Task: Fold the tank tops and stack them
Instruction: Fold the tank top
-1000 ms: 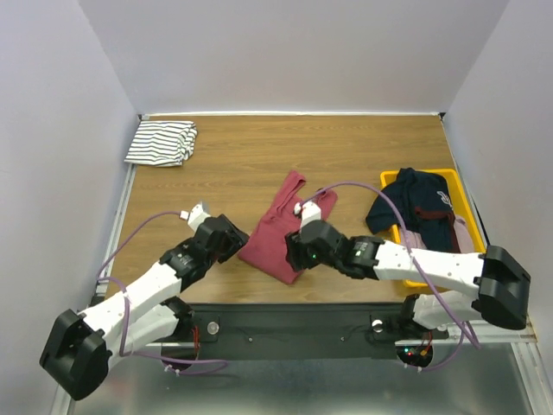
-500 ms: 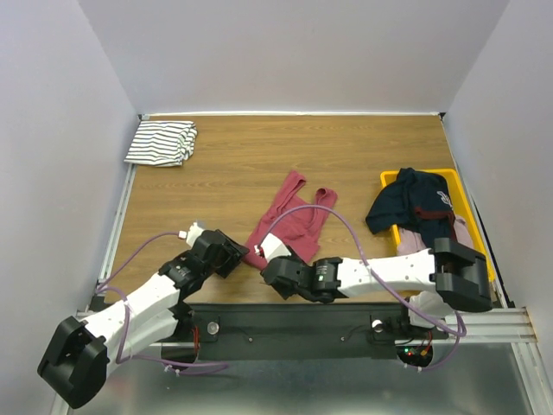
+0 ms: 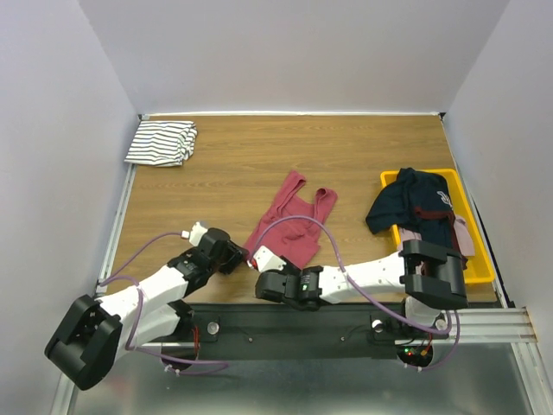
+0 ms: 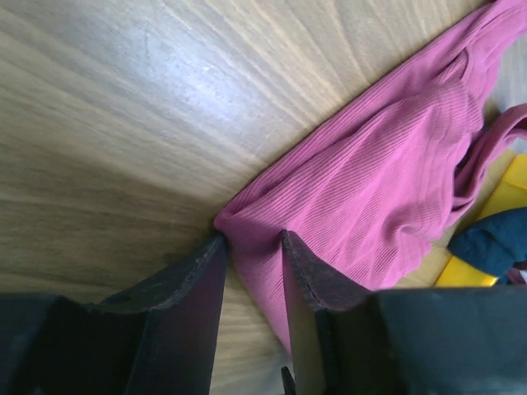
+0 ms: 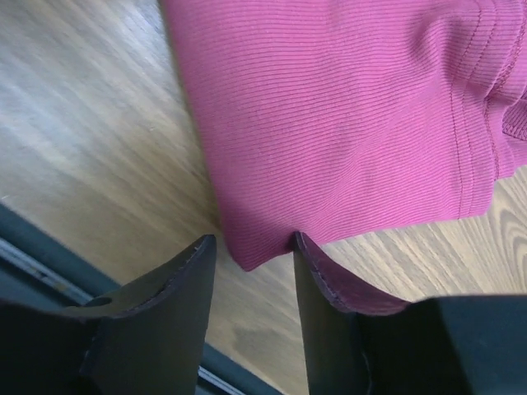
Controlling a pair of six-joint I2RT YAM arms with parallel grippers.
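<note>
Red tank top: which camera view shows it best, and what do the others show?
The top view: nearly the whole red tank top lies spread on the table. The left wrist view shows a bunched corner between its fingers and much of the cloth beyond; the right wrist view a hem corner and part of the body.

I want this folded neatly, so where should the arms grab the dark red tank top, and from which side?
Grip the dark red tank top at its two near hem corners, coming in low from the near edge of the table: the hem lies flat on that side, straps pointing away.
</note>
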